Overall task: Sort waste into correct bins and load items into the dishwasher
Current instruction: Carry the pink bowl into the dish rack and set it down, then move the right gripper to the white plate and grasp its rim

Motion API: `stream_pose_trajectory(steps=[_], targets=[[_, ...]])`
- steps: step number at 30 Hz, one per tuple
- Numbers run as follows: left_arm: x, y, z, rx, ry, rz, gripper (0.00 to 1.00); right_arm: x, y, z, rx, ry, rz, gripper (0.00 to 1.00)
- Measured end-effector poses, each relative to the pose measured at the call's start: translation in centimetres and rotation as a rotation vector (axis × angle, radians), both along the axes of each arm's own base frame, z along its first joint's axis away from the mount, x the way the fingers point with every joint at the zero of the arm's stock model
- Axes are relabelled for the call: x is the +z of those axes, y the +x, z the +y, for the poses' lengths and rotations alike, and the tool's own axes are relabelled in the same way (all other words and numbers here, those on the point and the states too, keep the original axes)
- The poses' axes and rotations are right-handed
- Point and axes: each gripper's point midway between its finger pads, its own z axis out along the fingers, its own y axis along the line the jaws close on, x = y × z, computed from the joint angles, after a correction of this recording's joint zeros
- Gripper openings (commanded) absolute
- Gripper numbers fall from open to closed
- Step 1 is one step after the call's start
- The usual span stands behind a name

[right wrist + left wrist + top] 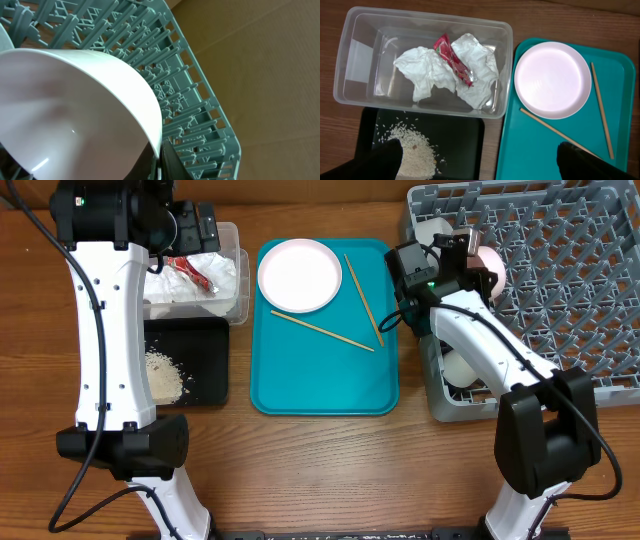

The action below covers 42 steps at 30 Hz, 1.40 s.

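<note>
left gripper (482, 161) hangs over the clear tub (355, 50) and black tray (462, 140), its dark fingers (382, 159) spread wide at the bottom corners of the wrist view, nothing between them. clear tub sits at the far left of the bench (330, 470); inside it lie crumpled white napkins (427, 72) with the red sauce packet (454, 60) lying diagonally on top. the packet has a foil end, and its print is too small to read. black tray is just beside the tub on the near side, with the pale rice scraps (415, 147) heaped in its left half. teal tray (320, 380) is mid-bench and carries a round plate (300, 275) at its far left corner and two chopsticks (320, 330), one slanting below the plate, one along the right side, their near ends almost meeting. right gripper (472, 262) reaches over the left edge of the grey dish rack (560, 290) and is pinching the rim of a pale pink bowl (75, 110); in the wrist view the bowl is tipped on its side, open face toward the camera, with the rack's pegs behind it. whether the bowl touches the pegs cannot be told. a white dish (462, 370) lies in the rack's near left corner, partly under the right arm; a second white piece (430, 230) shows at the far left corner. no labels or brand marks legible on arms, rack or bins.
</note>
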Motion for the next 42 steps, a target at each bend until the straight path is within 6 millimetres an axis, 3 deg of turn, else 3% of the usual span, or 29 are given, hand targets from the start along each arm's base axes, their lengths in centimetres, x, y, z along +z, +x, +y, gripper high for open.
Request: stream_pose_trajectory(steps=[7, 12, 14, 18, 24, 29, 32, 35, 38, 42], targets=[[0.0, 0.0, 0.0, 0.0, 0.0, 0.0, 1.0, -0.3, -0.4, 0.2, 0.001, 0.01, 0.015, 0.08], [0.0, 0.0, 0.0, 0.0, 0.0, 0.0, 1.0, -1.7, -1.0, 3.2, 0.08, 0.067, 0.078, 0.2], [0.0, 0.0, 0.0, 0.0, 0.0, 0.0, 1.0, -2.3, -1.4, 5.0, 0.123, 0.091, 0.11, 0.3], [0.0, 0.0, 0.0, 0.0, 0.0, 0.0, 1.0, -3.6, -1.7, 8.0, 0.198, 0.169, 0.144, 0.67], [0.0, 0.0, 0.0, 0.0, 0.0, 0.0, 1.0, -4.2, -1.7, 9.3, 0.229, 0.238, 0.168, 1.0], [0.0, 0.0, 0.0, 0.0, 0.0, 0.0, 1.0, -2.5, 0.2, 12.0, 0.287, 0.41, 0.119, 1.0], [0.0, 0.0, 0.0, 0.0, 0.0, 0.0, 1.0, -0.5, 2.0, 15.7, 0.381, 0.605, 0.061, 1.0], [0.0, 0.0, 0.0, 0.0, 0.0, 0.0, 1.0, 1.9, 3.5, 20.3, 0.53, 0.826, -0.012, 0.88], [0.0, 0.0, 0.0, 0.0, 0.0, 0.0, 1.0, 3.5, 4.6, 24.0, 0.633, 1.018, -0.082, 0.86], [0.0, 0.0, 0.0, 0.0, 0.0, 0.0, 1.0, 2.7, 4.8, 26.4, 0.594, 1.215, -0.118, 0.79]])
